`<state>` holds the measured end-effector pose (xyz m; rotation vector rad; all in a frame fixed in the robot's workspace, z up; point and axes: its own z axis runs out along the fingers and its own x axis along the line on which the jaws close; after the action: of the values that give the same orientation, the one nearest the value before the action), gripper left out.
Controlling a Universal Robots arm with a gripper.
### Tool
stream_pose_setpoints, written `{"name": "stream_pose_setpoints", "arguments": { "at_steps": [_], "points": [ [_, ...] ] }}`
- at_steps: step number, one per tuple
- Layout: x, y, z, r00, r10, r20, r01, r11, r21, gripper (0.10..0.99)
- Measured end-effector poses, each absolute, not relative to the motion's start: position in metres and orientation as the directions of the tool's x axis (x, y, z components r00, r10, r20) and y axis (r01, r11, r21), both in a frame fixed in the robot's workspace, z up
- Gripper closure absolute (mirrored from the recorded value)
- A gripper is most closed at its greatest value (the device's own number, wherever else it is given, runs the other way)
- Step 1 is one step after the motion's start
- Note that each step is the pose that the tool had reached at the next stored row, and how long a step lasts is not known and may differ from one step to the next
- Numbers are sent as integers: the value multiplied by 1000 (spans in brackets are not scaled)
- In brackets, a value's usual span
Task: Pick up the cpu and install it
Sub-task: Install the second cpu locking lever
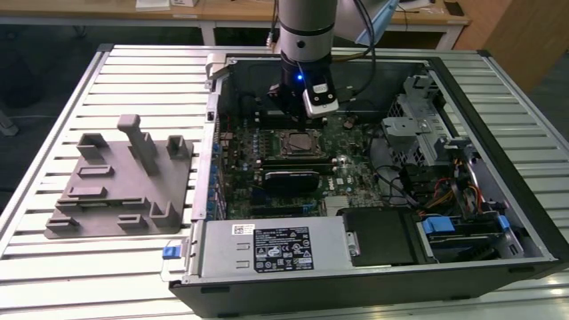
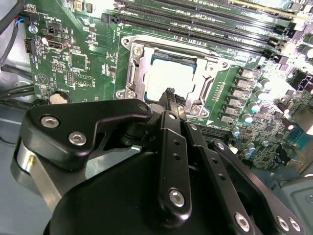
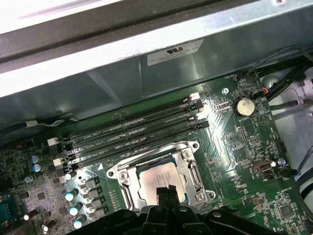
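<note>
Open computer case (image 1: 498, 220) seen on a slatted table (image 1: 116, 273), cpu (image 3: 161, 182) seated in the motherboard socket (image 3: 195, 169), gripper (image 2: 169, 93) held just above it, fingers apparently closed together, nothing gripped, grey fixture (image 1: 120, 180) set beside the case.

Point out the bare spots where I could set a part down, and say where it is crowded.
Free: the slatted table beyond the grey fixture, and the strip in front of it. Crowded: the computer case, packed with the motherboard, cables and drive bays; the gripper hangs over the socket, where the cpu sits.
</note>
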<state>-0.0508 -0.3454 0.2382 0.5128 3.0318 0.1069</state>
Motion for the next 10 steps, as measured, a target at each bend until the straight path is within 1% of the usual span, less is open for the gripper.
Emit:
{"name": "stream_pose_setpoints", "arguments": {
  "at_steps": [10],
  "points": [
    [-51,-358,238,-942,330,-52,326,942,79,980]
  ]
}}
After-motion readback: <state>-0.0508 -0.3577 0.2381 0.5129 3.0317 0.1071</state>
